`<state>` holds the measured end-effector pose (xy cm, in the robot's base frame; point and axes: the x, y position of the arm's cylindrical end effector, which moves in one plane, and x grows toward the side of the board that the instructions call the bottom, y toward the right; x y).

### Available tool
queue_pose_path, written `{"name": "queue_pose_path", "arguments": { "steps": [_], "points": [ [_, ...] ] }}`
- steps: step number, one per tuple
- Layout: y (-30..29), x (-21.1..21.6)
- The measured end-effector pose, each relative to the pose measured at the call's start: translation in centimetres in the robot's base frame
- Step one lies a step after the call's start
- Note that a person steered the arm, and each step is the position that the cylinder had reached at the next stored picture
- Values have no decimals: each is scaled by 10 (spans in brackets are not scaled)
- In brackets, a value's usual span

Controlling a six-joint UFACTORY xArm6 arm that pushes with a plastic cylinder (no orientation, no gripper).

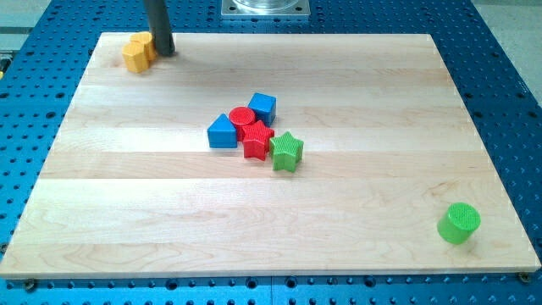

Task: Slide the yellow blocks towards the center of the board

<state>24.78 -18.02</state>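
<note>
Two yellow blocks (138,52) sit pressed together at the board's top left corner; their shapes are hard to make out, the front one looks hexagonal. My tip (164,52) stands just to their right, touching or nearly touching the rear yellow block. The dark rod rises from there out of the view's top.
A cluster lies near the board's middle: a blue block (223,132), a blue cube (263,107), a red cylinder (242,119), a red star (257,141) and a green star (287,152). A green cylinder (459,223) stands at the bottom right. The wooden board (127,212) lies on a blue perforated table.
</note>
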Motion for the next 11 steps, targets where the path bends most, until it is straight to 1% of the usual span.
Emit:
{"name": "queue_pose_path", "arguments": {
  "steps": [1,2,3,4,5,7,8,9,10,11],
  "points": [
    [-5,24],
    [27,13],
    [44,-18],
    [26,-56],
    [5,-53],
    [-19,-13],
    [-27,-10],
    [-27,-36],
    [-44,-52],
    [-64,-44]
  ]
}}
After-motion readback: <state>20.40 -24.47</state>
